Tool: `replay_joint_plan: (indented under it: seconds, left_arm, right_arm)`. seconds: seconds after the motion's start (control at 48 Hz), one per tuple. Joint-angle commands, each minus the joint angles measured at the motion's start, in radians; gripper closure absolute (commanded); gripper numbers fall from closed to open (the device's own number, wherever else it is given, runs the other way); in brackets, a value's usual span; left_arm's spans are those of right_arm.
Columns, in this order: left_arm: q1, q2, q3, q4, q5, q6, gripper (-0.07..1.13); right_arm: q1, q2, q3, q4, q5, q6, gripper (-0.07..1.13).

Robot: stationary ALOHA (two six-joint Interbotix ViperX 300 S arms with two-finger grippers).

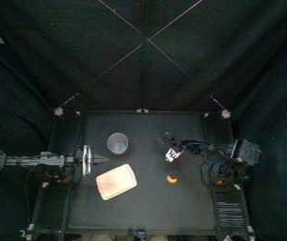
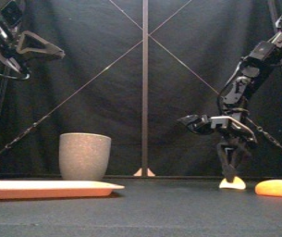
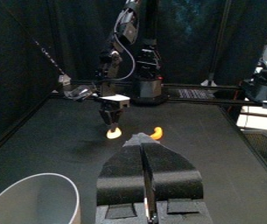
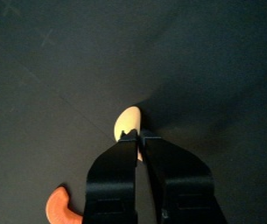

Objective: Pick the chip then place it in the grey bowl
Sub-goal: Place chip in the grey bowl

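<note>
The chip is a small pale yellow piece. My right gripper is shut on its near end, jaws pointing straight down. In the front view the chip sits at the table surface under the right gripper, right of centre. The grey speckled cup stands upright at the left of centre, well apart from the chip; from above the cup is near the back of the table. My left gripper rests at the table's left side with its jaws together and nothing in them, beside the cup.
An orange curved toy lies just right of the chip, also seen as the orange toy from above. The flat pink tray lies in front of the cup, near the left arm.
</note>
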State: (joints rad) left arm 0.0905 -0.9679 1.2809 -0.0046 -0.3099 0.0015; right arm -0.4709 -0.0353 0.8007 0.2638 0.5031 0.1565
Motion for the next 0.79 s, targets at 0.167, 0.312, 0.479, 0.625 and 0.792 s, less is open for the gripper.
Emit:
replay_joint_plan:
  seconds: [0.167,0.312,0.479,0.625,0.792]
  left_arm:
    - [0.009,0.002,-0.012,0.000,-0.008,0.000,1.08]
    - [0.009,0.002,-0.012,0.000,-0.008,-0.002,1.08]
    - [0.009,0.002,-0.011,0.000,-0.009,-0.003,1.08]
    - [0.009,0.002,-0.008,0.000,-0.009,-0.003,1.08]
    - [0.009,0.002,-0.002,0.000,-0.008,-0.003,1.08]
  right_arm:
    - [0.133,-0.075,-0.184,0.003,-0.043,0.006,0.65]
    - [0.192,-0.035,-0.310,-0.002,-0.196,0.005,0.65]
    - [0.232,0.101,-0.440,-0.005,-0.497,0.003,0.65]
    - [0.229,0.241,-0.548,-0.006,-0.663,0.005,0.65]
    - [0.206,0.380,-0.657,-0.028,-0.696,0.006,0.64]
